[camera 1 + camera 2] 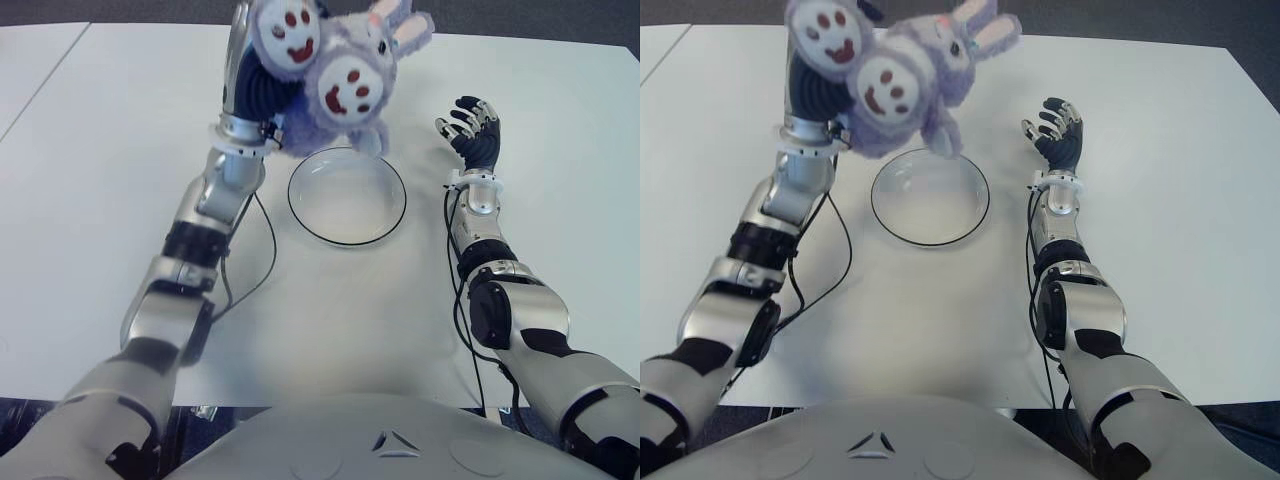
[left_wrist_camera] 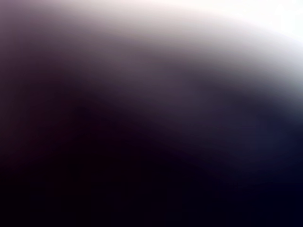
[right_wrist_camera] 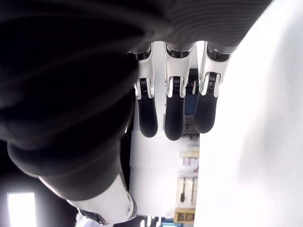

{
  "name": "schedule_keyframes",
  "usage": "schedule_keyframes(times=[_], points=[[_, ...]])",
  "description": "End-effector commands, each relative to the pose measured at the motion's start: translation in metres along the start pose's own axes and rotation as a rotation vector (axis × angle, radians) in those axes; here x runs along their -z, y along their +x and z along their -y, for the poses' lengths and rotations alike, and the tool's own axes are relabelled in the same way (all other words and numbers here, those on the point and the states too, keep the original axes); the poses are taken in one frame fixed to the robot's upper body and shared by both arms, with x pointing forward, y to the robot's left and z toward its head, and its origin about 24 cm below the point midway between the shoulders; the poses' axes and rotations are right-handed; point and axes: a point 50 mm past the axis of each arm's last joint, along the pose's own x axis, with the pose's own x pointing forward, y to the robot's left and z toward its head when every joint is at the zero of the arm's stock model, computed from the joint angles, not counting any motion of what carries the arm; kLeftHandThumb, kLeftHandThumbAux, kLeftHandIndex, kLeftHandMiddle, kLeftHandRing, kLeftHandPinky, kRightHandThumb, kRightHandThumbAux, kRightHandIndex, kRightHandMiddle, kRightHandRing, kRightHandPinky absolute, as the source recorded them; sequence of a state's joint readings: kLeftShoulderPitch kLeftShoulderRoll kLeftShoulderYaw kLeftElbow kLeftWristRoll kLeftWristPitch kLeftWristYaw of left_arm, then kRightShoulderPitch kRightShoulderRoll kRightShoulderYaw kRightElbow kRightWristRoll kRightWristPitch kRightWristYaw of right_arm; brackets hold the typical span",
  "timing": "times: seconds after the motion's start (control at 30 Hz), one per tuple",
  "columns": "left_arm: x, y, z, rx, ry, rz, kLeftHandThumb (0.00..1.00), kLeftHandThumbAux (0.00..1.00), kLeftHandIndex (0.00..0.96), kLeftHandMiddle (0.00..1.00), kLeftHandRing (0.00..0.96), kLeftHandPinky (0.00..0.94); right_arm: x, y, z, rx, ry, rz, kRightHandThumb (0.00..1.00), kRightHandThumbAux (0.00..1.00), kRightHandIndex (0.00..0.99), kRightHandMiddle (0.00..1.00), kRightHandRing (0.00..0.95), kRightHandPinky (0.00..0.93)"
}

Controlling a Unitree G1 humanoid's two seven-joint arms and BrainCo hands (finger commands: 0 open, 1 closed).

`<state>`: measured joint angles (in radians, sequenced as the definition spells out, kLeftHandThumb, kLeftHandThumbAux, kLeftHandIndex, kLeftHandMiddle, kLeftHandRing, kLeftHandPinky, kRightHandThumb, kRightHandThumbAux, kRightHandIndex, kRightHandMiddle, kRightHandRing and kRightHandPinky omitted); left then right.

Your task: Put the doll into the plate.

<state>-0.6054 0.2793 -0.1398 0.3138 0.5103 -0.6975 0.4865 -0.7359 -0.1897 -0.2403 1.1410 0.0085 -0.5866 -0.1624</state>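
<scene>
Left hand (image 1: pixel 262 85) is raised over the white worktop (image 1: pixel 120 150), carrying the fluffy lilac plush rabbit doll with white smiley-face paws (image 1: pixel 335 75). The doll is in the air, above and just behind the far rim of the round clear glass plate with a dark edge (image 1: pixel 347 195); nothing of it touches the plate. Looks like the carry stage: doll held high to clear the rim before lowering.

Grip: the doll bunches against the dark palm, and its body, ears and paws spill toward the robot's right, hanging past the hand. The left fingers themselves are buried in plush, and the left wrist view is fully blocked by something pressed close, likely the doll. So I judge it clamped on the doll from the fact that it hangs there.

Right hand (image 1: pixel 474 130) shows to the right of the plate, idle, fingers (image 3: pixel 174 113) partly curled and holding nothing.

Plate is empty. Next step probably needs a small shift toward the robot, then down.
</scene>
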Motion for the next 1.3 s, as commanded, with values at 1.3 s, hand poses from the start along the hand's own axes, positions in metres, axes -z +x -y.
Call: schedule_keyframes(times=[1.3], points=[[-0.011, -0.091, 0.018, 0.345, -0.095, -0.133, 0.73, 0.699, 0.442, 0.883, 0.88, 0.883, 0.123, -0.131, -0.002, -0.036, -0.043, -0.543, 0.241, 0.951, 0.266, 0.272, 0.274, 0.307]])
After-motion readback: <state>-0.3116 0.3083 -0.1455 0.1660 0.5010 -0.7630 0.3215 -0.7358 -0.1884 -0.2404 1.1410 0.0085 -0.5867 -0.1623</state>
